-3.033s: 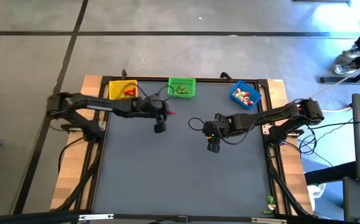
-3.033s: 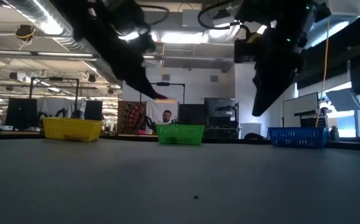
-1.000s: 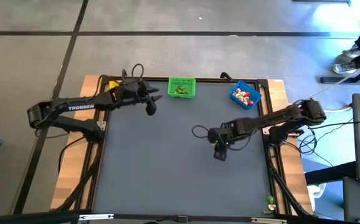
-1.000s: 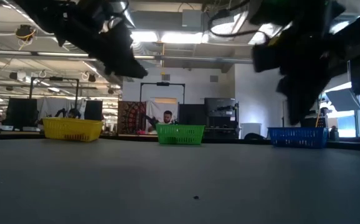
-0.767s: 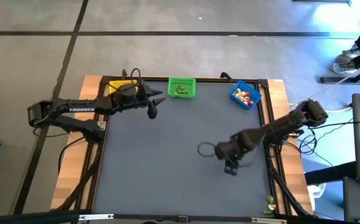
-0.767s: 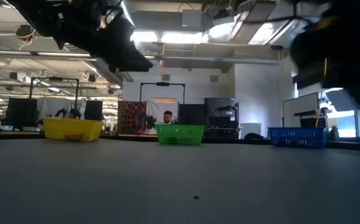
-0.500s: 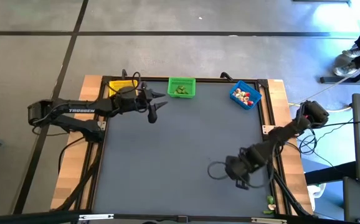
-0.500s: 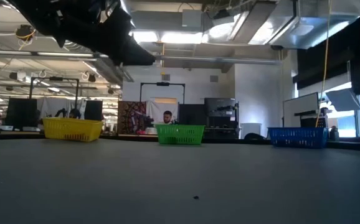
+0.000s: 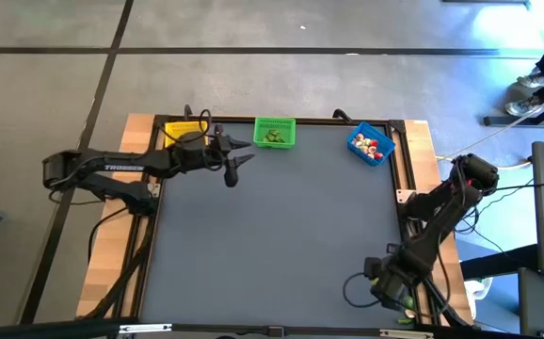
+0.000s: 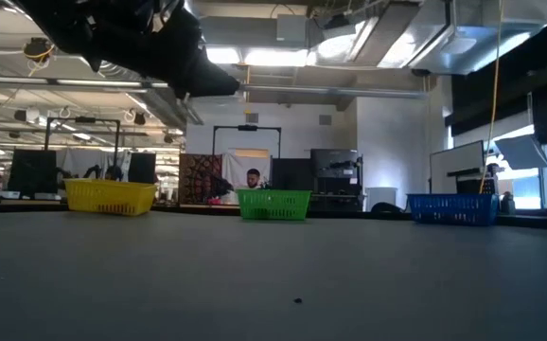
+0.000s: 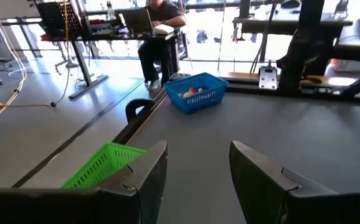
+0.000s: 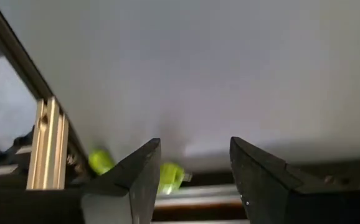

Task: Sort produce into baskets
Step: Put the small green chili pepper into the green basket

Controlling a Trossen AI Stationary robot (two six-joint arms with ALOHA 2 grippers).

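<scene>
Three baskets stand along the table's far edge: yellow (image 9: 185, 134), green (image 9: 274, 133) with green produce in it, and blue (image 9: 371, 144) with red and pale pieces. Two green produce pieces (image 12: 101, 160) (image 12: 170, 176) lie just past the mat's edge at the near right corner, also seen from above (image 9: 408, 304). My right gripper (image 12: 192, 180) hangs open over that corner (image 9: 391, 285), pointing steeply down, its fingers short of the pieces. My left gripper (image 11: 195, 180) stands open and empty in the air, nearly level, between the yellow and green baskets (image 9: 235, 169).
The wooden and metal table frame (image 12: 48, 146) runs right beside the green pieces. Cables loop near the right arm (image 9: 357, 287). A person sits at a desk beyond the table's far side (image 11: 158, 25). The grey mat's middle (image 9: 281, 235) lies bare.
My right gripper has swung fast from the middle right of the table toward the near right corner, passing out of the low view and turning as it went. My left gripper has tipped up toward level and shifted slightly toward the green basket. The left has opened wider; the right has neither shut nor opened.
</scene>
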